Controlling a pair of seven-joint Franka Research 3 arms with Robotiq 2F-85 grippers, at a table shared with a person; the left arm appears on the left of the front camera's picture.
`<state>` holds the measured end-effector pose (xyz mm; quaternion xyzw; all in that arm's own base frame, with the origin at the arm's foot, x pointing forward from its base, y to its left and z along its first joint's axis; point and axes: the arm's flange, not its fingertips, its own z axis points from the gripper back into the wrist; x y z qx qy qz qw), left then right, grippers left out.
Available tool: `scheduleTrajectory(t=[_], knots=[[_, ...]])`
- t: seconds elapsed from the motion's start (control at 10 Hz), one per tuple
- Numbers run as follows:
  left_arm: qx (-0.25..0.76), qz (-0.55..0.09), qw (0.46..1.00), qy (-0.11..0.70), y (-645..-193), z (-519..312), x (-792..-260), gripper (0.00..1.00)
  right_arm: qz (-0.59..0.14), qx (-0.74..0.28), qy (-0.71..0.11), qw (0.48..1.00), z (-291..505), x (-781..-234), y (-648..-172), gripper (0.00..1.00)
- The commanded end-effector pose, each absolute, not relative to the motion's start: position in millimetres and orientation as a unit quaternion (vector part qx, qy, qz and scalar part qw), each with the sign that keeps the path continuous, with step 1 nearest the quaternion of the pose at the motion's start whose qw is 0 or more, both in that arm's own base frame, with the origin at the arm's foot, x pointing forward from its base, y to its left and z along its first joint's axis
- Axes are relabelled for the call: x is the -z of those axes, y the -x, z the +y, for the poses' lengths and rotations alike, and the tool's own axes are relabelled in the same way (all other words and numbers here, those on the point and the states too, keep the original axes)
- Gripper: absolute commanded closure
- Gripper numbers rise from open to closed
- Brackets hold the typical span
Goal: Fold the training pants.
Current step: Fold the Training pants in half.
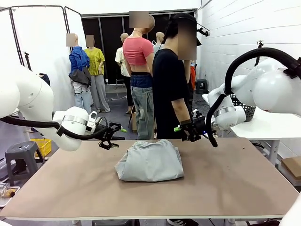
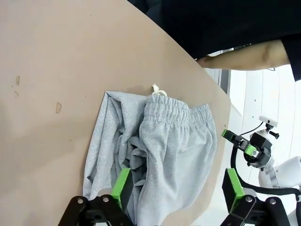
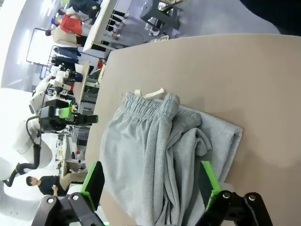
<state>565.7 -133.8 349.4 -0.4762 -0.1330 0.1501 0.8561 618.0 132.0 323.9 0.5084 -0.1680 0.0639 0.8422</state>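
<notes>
The training pants (image 1: 149,161) lie folded in a bundle at the table (image 1: 225,183) centre, waistband toward the far edge. My left gripper (image 1: 114,134) hovers released at their far left; my right gripper (image 1: 184,131) hovers released at their far right.

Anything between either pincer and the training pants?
Nothing visible. The training pants lie bunched on bare table; left pincer and right pincer hover open at either side, with clear space down to the fabric.
</notes>
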Motion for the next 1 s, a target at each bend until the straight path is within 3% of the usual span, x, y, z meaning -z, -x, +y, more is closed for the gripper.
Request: scheduleTrajectory(t=[0.0,0.9], knots=[[-0.150,-0.127,0.856,0.477,-567.8,-134.7,-343.3,0.00,-0.150,-0.061,-0.524,0.836,132.9,-310.3,-624.0,0.00],[-0.150,-0.127,0.856,0.477,-567.8,-134.7,-343.3,0.00,-0.150,-0.061,-0.524,0.836,132.9,-310.3,-624.0,0.00]])
